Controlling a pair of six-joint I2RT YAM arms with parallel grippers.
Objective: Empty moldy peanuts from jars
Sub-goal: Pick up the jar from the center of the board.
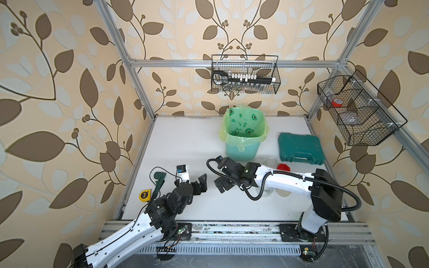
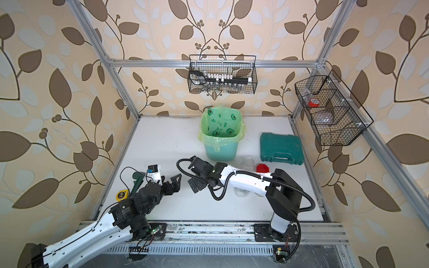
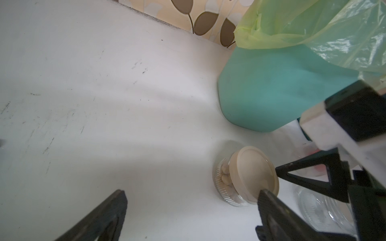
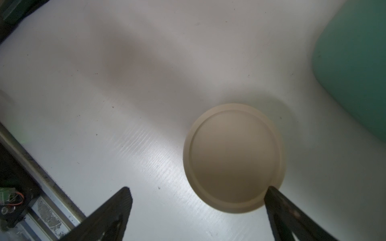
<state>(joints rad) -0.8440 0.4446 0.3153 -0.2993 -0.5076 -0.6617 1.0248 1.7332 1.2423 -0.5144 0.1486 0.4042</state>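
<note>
Standing open and seemingly emptied, a tall jar (image 1: 271,162) and a squat jar (image 1: 267,191) are seen on the worktop (image 1: 185,143), while moldy peanuts (image 3: 225,177) are left in a lidded jar (image 3: 253,174) near the bin (image 3: 271,94), close to the wide-spread, empty left hand (image 3: 192,194) and right hand (image 4: 198,191).

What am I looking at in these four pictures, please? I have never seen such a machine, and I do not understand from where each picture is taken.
These are two robot arms on a white table, each ending in a two-finger gripper. Two pictures look down from above; the other two come from cameras on the wrists. On the table stand a green bin with a bag, a green case, a red lid, a tape measure and an open clear jar. The left wrist view shows a jar with a beige lid, peanuts inside. The left gripper and right gripper are open and hold nothing.
</note>
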